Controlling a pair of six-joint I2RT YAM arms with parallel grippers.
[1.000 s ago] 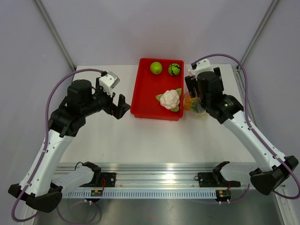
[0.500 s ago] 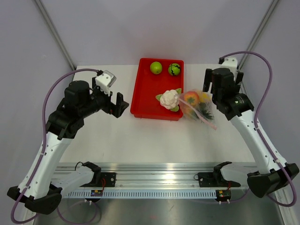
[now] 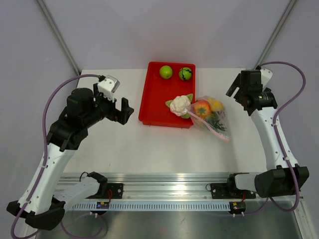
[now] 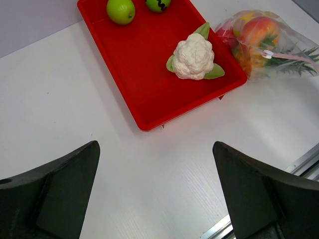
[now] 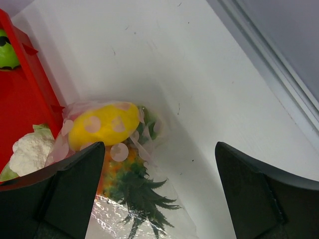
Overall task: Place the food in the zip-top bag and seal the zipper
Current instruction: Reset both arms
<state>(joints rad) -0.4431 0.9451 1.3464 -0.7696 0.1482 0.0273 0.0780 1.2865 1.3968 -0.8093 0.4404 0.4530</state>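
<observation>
Zip-top bag (image 3: 213, 118), 3 o'clock of tray (image 3: 152, 102): partly filled. Cauliflower (image 3: 180, 105), two green fruits (image 3: 166, 72) and sealing outstanding. Left gripper (image 4: 154, 149), right gripper (image 5: 159, 147): wide open, empty.

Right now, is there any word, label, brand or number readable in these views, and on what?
No readable text in any view.
Small tags on the front rail: too small to read.
Black squiggle on the bright green ball: a pattern, not lettering.
Zip-top bag, red tray: no print visible.
</observation>
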